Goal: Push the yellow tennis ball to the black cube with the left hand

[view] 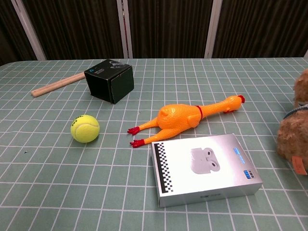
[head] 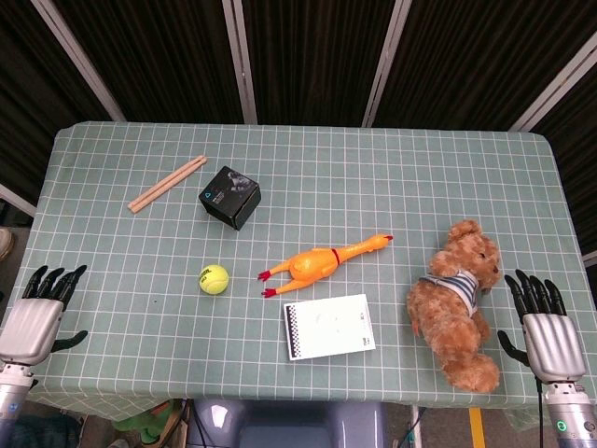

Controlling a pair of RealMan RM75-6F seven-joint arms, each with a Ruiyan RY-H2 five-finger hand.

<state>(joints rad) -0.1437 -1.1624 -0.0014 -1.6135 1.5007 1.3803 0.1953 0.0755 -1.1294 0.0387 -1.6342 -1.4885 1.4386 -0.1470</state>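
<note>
nothing is done yet: the yellow tennis ball point(head: 214, 279) sits apart from the black cube point(head: 231, 197), which is at its twelve o'clock, and the left hand point(head: 37, 313) waits at the ball's nine o'clock, empty, fingers spread.

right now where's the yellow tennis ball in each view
Head view: tennis ball left of centre, nearer the camera than the black cube.
Chest view: ball at left, below the cube.
Shared landmark: the rubber chicken, its red feet pointing toward the ball.
</note>
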